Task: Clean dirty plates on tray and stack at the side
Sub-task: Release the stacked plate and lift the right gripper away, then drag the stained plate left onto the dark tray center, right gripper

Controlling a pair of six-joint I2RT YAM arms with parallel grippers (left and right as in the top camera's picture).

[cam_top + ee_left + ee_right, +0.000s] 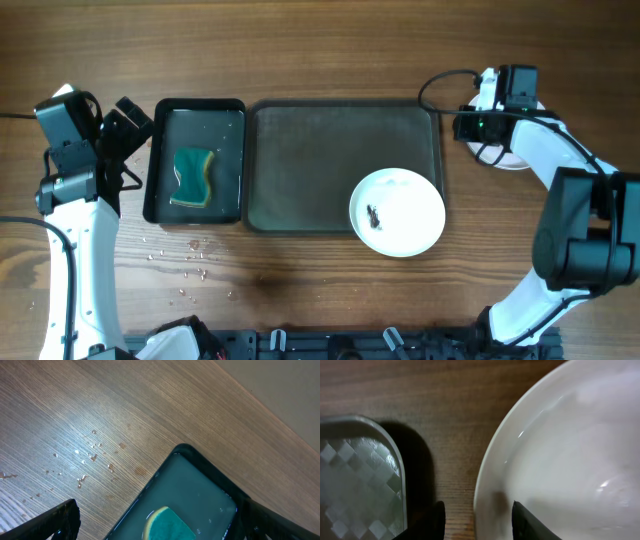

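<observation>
Overhead and wrist views of the plate-cleaning setup. The dirty plate (397, 212), marked by a small black smear near its centre, sits on the lower right corner of the tray (330, 160) with its edge overhanging the rim. That edge looks free to be gripped.

A side plate (560, 450) rests on the surface (320, 50) just beyond the tray's upper right corner, where the stack belongs. It shows no smear in the part visible. Whether another plate lies beneath it cannot be told.

The right fingers (525, 522) are spread apart with the side plate's rim between them, clamping nothing. This probably marks either a release or the start of a grasp.

The left fingers (60, 522) are spread wide and empty, poised above the table just left of the black tray (210, 472). The sponge (194, 176) lies in the tray in shallow water, ready for wiping. Drops (92, 455) on the surface beside it suggest wet handling.
</observation>
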